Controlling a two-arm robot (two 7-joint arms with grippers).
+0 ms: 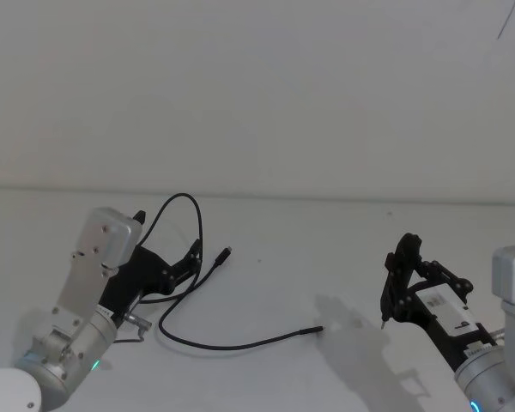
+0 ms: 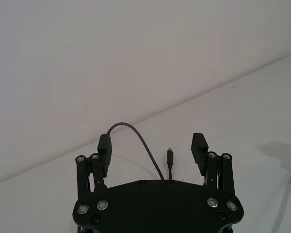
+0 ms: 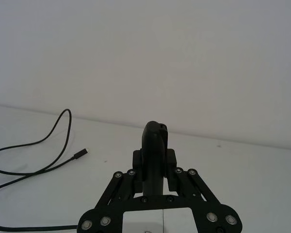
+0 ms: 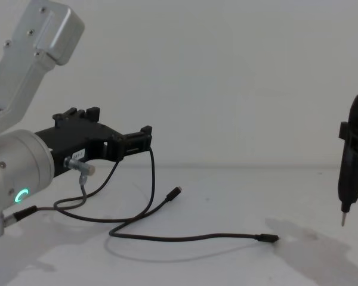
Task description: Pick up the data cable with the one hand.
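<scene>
The data cable (image 1: 240, 345) is a long thin black cord that snakes over the white table (image 1: 326, 257) and has a small plug at each end. One plug (image 4: 268, 238) lies toward the table's middle. The other plug (image 2: 170, 156) lies just ahead of my left gripper (image 2: 153, 148). This gripper (image 1: 189, 257) is open, and a raised loop of the cable (image 2: 143, 143) arches from one fingertip (image 2: 104, 145) across the gap between the fingers. My right gripper (image 3: 155, 160) hovers at the right, away from the cable, shut on a black pen-shaped tool (image 4: 352, 161) with its point down.
A short grey wire with a silver barrel connector (image 4: 80, 170) hangs from the left arm, close to the cable. A plain white wall (image 1: 257, 86) stands behind the table.
</scene>
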